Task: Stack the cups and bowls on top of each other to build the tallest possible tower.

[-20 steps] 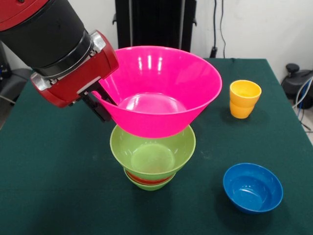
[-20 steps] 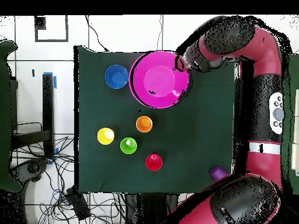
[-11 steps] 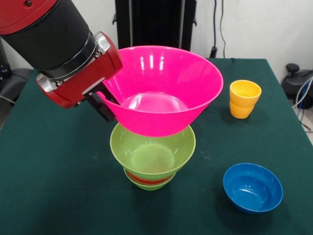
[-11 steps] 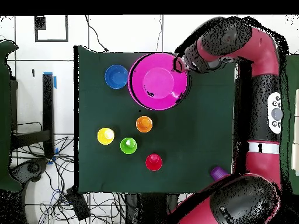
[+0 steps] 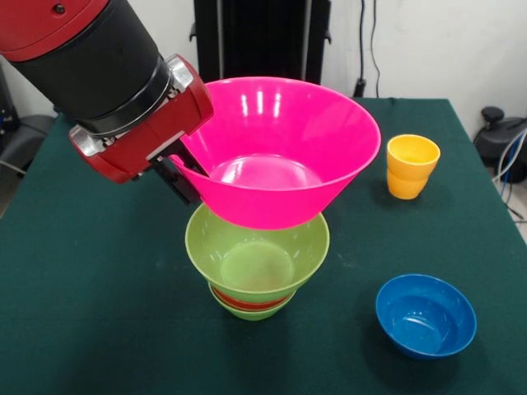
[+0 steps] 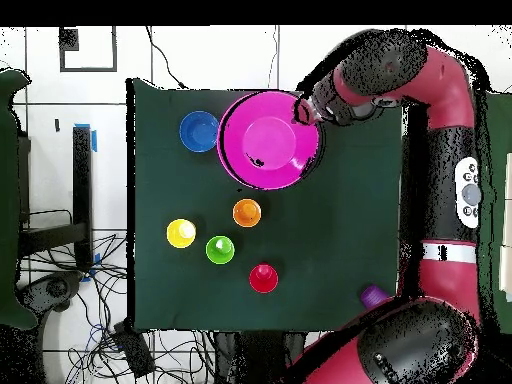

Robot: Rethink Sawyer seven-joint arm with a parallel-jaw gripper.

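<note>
My gripper point(image 5: 183, 174) has carried the pink bowl point(image 5: 280, 152) slightly sideways — it grips the rim, holding the bowl tilted above the green bowl point(image 5: 257, 255) topping the tower point(image 5: 254, 303). Blue bowl point(image 5: 426, 315) sits apart on the bench point(image 5: 90, 313).

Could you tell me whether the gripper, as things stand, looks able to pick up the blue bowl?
Probably not yet: the gripper is shut on the pink bowl's rim, above the stacked bowls. The blue bowl sits alone on the table with nothing over it, so the way looks free afterwards.
</note>
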